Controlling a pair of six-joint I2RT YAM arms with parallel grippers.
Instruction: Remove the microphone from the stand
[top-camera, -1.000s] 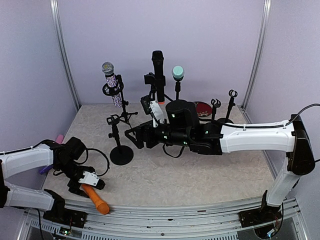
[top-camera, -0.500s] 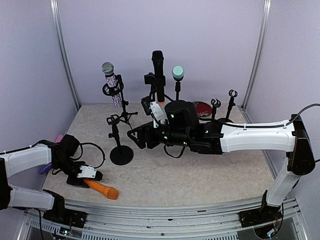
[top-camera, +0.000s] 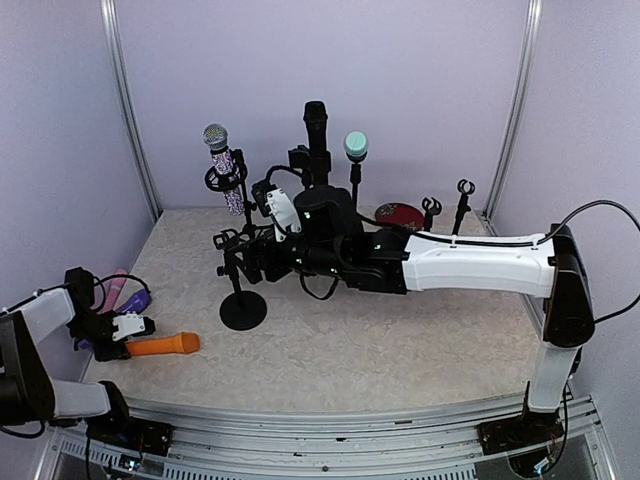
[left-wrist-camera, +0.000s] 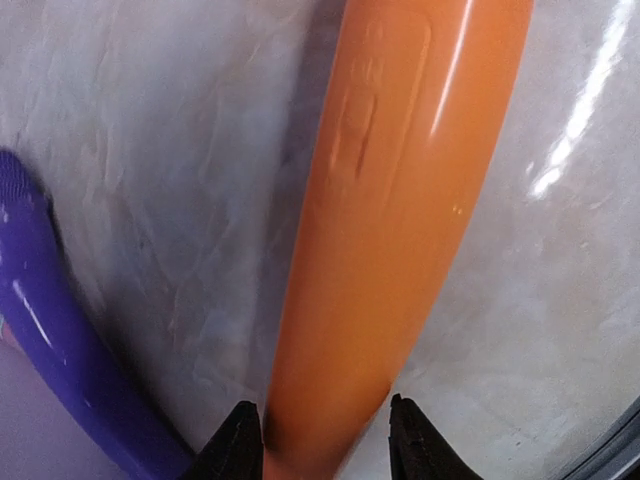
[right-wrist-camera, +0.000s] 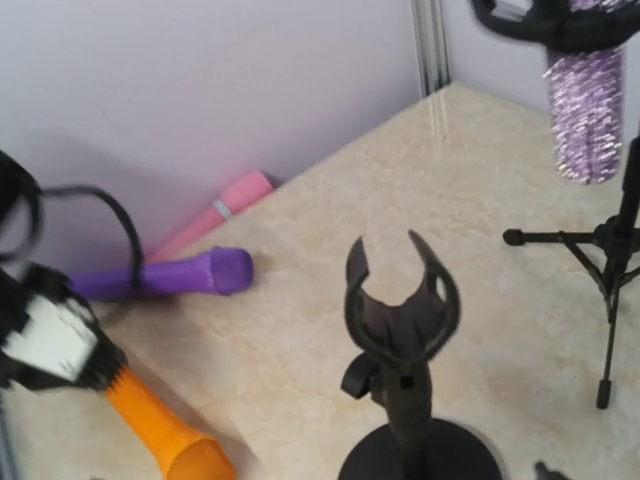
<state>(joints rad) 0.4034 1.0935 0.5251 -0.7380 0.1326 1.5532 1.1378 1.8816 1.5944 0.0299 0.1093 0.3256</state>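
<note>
The orange microphone (top-camera: 162, 346) lies flat on the table at the front left; it fills the left wrist view (left-wrist-camera: 400, 200). My left gripper (top-camera: 112, 335) (left-wrist-camera: 322, 445) straddles its handle end, with a small gap at the right finger, so it is open. My right gripper (top-camera: 243, 262) hovers open just right of the empty clip (top-camera: 228, 241) (right-wrist-camera: 400, 310) of a round-base stand (top-camera: 243, 309). A glittery microphone (top-camera: 222, 165) (right-wrist-camera: 585, 110), a black microphone (top-camera: 316, 140) and a teal-headed microphone (top-camera: 356, 148) sit in stands at the back.
A purple microphone (right-wrist-camera: 170, 275) (left-wrist-camera: 60, 360) and a pink microphone (right-wrist-camera: 215, 212) lie by the left wall next to the orange one. Two empty stands (top-camera: 446, 212) and a red object (top-camera: 405, 215) are at the back right. A tripod stand's legs (right-wrist-camera: 605, 260) spread near the clip.
My left gripper has drawn the orange microphone left from the front edge, toward the purple and pink ones. My right arm has swung left and back to the empty stand.
</note>
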